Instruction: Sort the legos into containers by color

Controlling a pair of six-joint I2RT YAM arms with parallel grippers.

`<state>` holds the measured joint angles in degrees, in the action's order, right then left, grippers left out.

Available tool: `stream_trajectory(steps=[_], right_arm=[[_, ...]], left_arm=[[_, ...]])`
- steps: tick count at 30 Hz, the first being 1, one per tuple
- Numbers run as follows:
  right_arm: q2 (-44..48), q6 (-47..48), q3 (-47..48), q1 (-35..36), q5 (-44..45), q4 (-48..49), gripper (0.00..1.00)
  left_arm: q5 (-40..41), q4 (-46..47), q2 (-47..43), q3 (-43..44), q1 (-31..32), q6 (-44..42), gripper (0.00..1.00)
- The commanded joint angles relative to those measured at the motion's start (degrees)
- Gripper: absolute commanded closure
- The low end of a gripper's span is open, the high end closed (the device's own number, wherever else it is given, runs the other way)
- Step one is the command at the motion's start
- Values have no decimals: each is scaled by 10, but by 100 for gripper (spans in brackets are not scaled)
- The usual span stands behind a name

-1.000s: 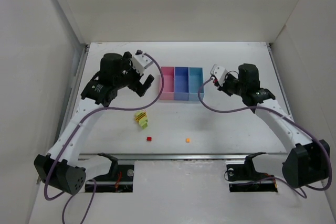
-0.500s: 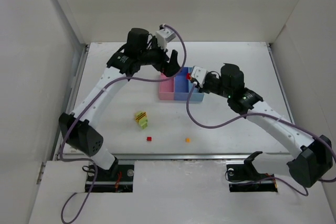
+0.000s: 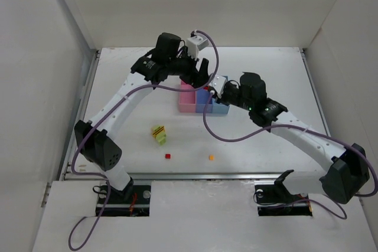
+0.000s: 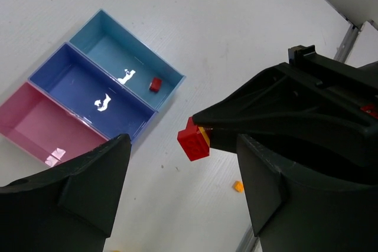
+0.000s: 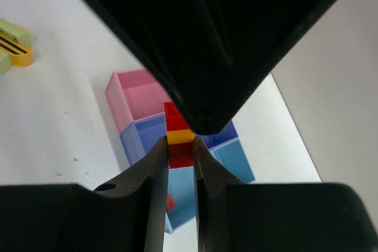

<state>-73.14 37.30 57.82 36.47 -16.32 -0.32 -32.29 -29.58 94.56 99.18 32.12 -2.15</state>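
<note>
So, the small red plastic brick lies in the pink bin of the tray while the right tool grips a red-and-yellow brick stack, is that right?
Not quite: the left wrist view shows the small red plastic brick lying in the light blue bin instead. The right tool does grip the red-and-yellow brick stack.

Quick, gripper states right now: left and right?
Left gripper: open, holding nothing.
Right gripper: shut on a red-and-yellow lego stack.
</note>
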Motion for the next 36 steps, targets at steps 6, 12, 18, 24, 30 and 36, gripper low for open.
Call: stream_trajectory(steps=[6, 12, 18, 24, 30, 36], right_arm=[[-2, -24, 33, 5, 11, 42, 100], [4, -24, 33, 5, 11, 42, 100], [9, -24, 22, 5, 11, 42, 100], [14, -19, 22, 5, 11, 42, 100], [14, -19, 17, 5, 11, 42, 100], [20, -14, 17, 5, 11, 42, 100]], left_arm=[[13, -9, -10, 1, 13, 9, 40], [24, -9, 1, -4, 13, 15, 51], [18, -9, 6, -4, 13, 21, 59], [-7, -9, 6, -14, 13, 21, 51], [-7, -9, 11, -20, 13, 26, 56], [-6, -9, 17, -20, 13, 26, 81]])
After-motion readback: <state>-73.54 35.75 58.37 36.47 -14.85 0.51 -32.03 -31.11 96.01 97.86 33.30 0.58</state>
